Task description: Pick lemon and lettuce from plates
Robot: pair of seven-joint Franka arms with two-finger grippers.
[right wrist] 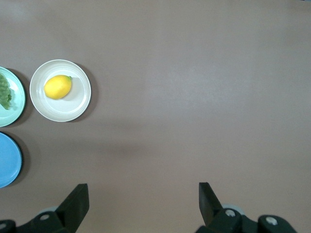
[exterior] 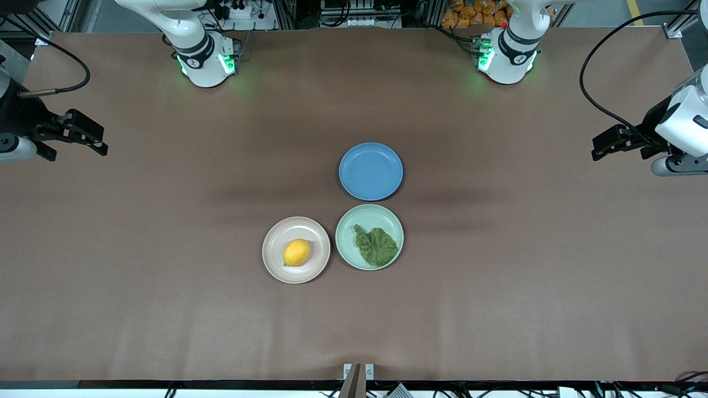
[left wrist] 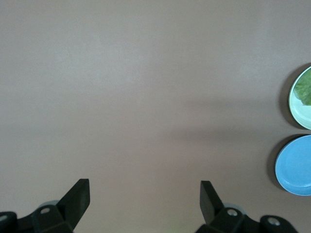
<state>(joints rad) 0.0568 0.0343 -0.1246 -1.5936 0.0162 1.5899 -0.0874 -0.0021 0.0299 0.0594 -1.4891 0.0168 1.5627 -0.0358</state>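
A yellow lemon (exterior: 296, 252) lies on the beige-pinkish plate (exterior: 275, 264); it also shows in the right wrist view (right wrist: 58, 87) on that plate (right wrist: 77, 104). A crinkled green lettuce leaf (exterior: 376, 246) lies on the pale mint plate (exterior: 348, 226), beside the lemon's plate toward the left arm's end; the left wrist view shows the leaf's edge (left wrist: 305, 91) on the plate (left wrist: 297, 108). My right gripper (exterior: 88, 138) is open and empty, high over bare table at the right arm's end. My left gripper (exterior: 605, 145) is open and empty over the left arm's end.
An empty blue plate (exterior: 370, 171) sits just farther from the front camera than the mint plate. It also shows in the left wrist view (left wrist: 295, 166) and the right wrist view (right wrist: 7, 159). The brown table (exterior: 166, 309) spreads wide around the plates.
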